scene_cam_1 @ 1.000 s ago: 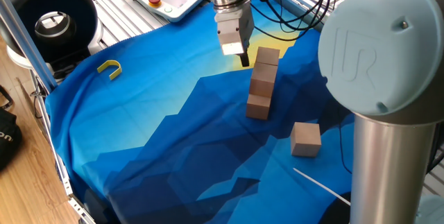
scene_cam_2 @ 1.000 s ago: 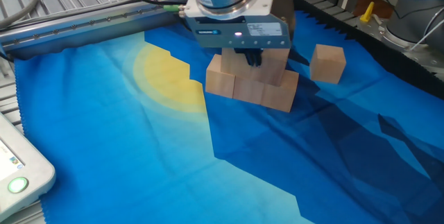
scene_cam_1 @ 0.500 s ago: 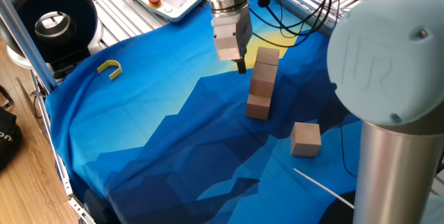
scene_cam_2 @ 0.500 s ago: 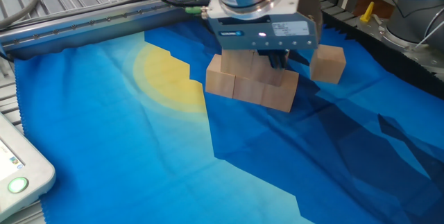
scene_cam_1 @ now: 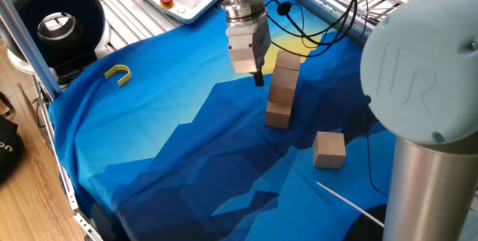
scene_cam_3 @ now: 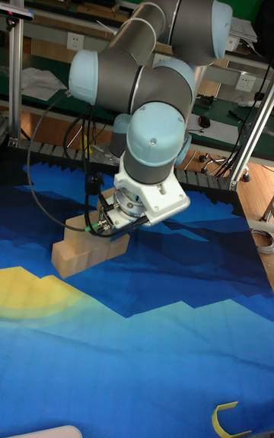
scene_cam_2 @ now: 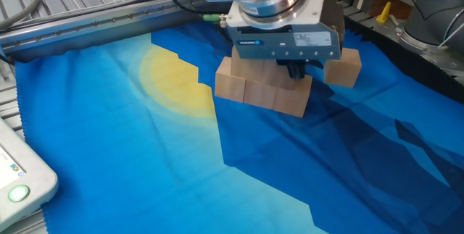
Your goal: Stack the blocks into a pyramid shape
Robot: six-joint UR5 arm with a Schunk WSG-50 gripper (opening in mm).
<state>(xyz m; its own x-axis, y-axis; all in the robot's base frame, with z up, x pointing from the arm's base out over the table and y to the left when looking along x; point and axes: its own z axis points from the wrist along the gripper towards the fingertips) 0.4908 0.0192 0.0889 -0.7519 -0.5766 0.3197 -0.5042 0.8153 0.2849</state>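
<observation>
Just gripper (scene_cam_1: 258,79) beside blocks (scene_cam_1: 281,92)

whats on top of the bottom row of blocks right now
At least one upper block rests on the bottom row. The gripper hangs in front of that layer in the other fixed view, hiding how many blocks sit there. A lone block lies apart on the cloth.

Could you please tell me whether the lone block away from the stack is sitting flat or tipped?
Flat: the lone block rests squarely on the blue cloth, top face level.

"UR" logo on arm joint cap (scene_cam_1: 418,84)
</observation>
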